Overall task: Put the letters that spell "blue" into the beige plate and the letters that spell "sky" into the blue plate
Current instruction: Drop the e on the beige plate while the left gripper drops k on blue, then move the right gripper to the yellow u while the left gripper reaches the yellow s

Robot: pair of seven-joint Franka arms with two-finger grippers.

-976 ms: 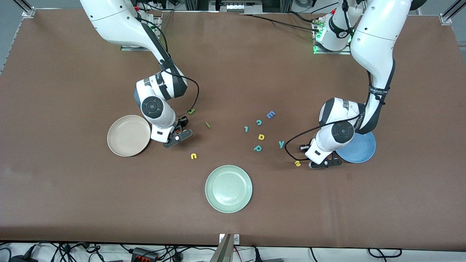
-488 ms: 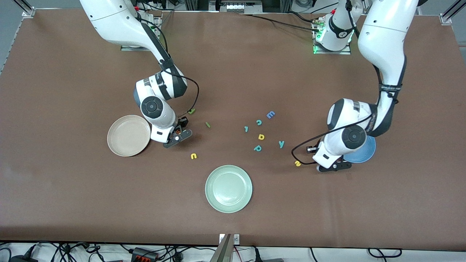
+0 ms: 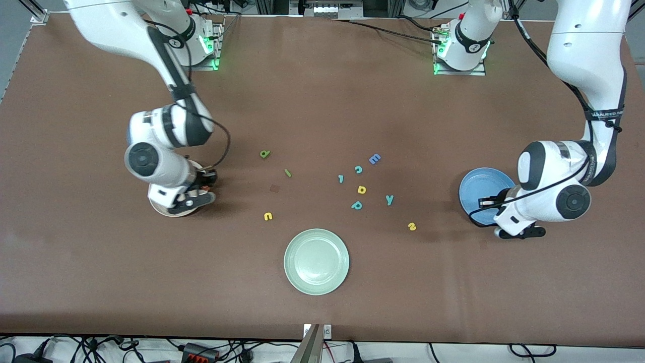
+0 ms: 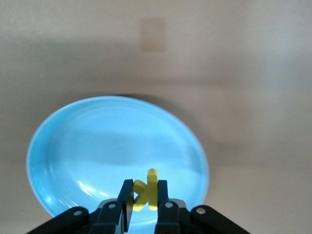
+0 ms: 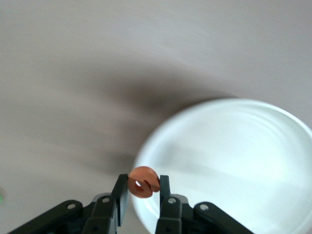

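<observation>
letters and plates mid-sort
orange e (image 5: 144, 181) and yellow k (image 4: 145, 194) are pinched aloft, e over the beige plate (image 3: 160, 208) rim, k over the blue plate (image 3: 473, 187). flat on the table between the plates: green b (image 3: 265, 154), green l (image 3: 287, 173), yellow u (image 3: 268, 216), teal y (image 3: 389, 199), yellow s (image 3: 412, 227).

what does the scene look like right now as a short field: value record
left gripper: over blue plate, fingers shut on yellow k
right gripper: over beige plate's rim, fingers shut on orange e
still on table: green b, green l, yellow u, teal y, yellow s
pale green plate: no letters in it
</observation>
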